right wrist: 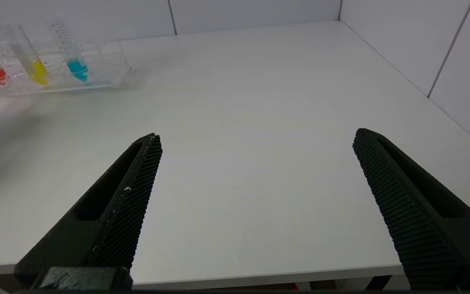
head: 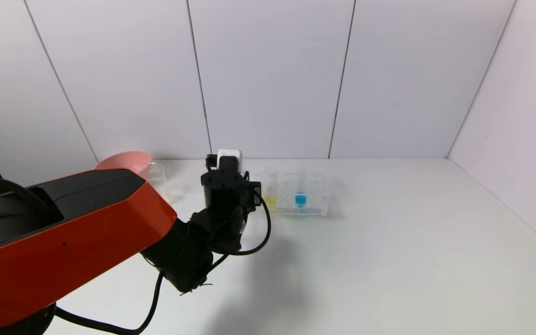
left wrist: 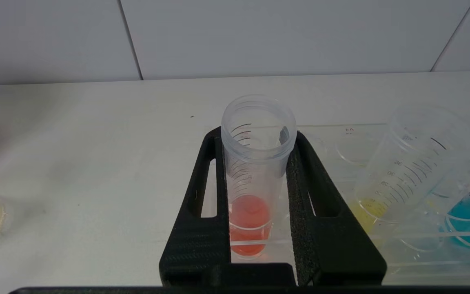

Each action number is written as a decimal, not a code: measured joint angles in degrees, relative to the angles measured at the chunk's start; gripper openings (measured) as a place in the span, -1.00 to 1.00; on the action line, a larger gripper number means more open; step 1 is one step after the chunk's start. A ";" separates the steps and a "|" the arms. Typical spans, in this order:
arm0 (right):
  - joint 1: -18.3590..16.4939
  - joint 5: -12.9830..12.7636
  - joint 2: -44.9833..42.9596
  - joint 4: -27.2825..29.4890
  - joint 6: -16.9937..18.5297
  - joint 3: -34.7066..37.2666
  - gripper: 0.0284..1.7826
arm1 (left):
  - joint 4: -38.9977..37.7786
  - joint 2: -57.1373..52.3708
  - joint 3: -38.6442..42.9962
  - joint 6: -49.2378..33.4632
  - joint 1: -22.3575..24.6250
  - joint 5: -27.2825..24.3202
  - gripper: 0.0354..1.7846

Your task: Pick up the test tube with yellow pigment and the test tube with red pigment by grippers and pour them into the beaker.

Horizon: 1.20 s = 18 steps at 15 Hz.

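Left wrist view: left gripper [left wrist: 255, 212] fingers clamp red tube [left wrist: 251, 183]; right wrist view: right gripper [right wrist: 255, 200] fingers apart.

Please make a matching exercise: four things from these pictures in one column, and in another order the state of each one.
1. left hand
2. right hand
3. yellow tube
4. pink bowl

A. open over the bare table
B. stands in the rack beside the blue tube
C. shut on the red tube
D. sits at the back, behind the left arm

Pairs: 1-C, 2-A, 3-B, 4-D
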 joint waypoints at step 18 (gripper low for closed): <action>0.00 0.00 0.00 0.00 0.00 0.00 0.92 | 19.41 -25.54 2.65 4.17 10.83 -21.55 -0.55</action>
